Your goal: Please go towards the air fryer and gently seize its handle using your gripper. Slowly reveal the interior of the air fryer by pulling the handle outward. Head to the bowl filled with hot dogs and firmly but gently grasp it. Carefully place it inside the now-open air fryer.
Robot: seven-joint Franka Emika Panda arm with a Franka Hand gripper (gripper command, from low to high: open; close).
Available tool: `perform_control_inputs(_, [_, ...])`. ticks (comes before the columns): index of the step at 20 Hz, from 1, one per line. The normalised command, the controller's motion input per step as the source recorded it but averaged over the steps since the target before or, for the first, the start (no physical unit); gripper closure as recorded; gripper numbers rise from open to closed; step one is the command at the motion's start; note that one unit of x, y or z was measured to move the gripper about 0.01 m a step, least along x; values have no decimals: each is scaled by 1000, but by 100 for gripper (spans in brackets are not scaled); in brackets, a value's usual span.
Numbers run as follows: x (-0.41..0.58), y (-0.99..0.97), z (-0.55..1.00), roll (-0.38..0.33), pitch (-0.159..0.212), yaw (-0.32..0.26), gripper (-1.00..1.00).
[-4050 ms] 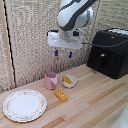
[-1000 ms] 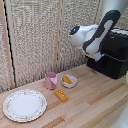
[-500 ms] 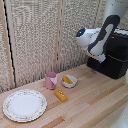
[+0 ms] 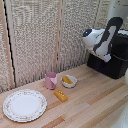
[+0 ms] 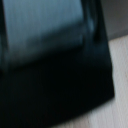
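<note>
Wood ran the whole length of the table [image 4: 95, 102], pale planks under everything. The fryer [image 4: 111, 59] sat at about one o'clock from the middle of the table, a glossy black box hard against the exterior view's right edge. The white and black arm [image 4: 102, 40] hung in front of the fryer's upper face, its wrist turned toward the appliance. The gripper lay somewhere behind that wrist, and I could not tell whether its fingers were spread or pressed together. The handle was hidden from me too, covered by the arm.

The wrist view gave little help: a blurred black surface [image 5: 55, 75] filled nearly all of it, with a paler grey-blue sheen across one part and a strip of light wood [image 5: 120, 65] at the edge. No fingertips showed there.

The bowl [image 4: 68, 81] stood well apart from the fryer, at about nine o'clock from it, near the middle of the table. The hot dog [image 4: 67, 79] lay inside as a single yellow-orange piece. A pink cup [image 4: 50, 80] stood just beside the bowl at its nine o'clock. An orange block [image 4: 61, 95] lay flat on the wood at about seven o'clock from the bowl, close but not touching. A patterned plate [image 4: 24, 105] rested farther out, near the exterior view's left edge. A woven screen [image 4: 45, 35] closed off the back.
</note>
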Motion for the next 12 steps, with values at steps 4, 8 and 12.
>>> perform_control_inputs(4, [69,-39,0,-5,74,20,100])
perform_control_inputs(8, [146,-159,-1,6,61,8,100])
perform_control_inputs(12, [151,-306,21,95,70,51,100])
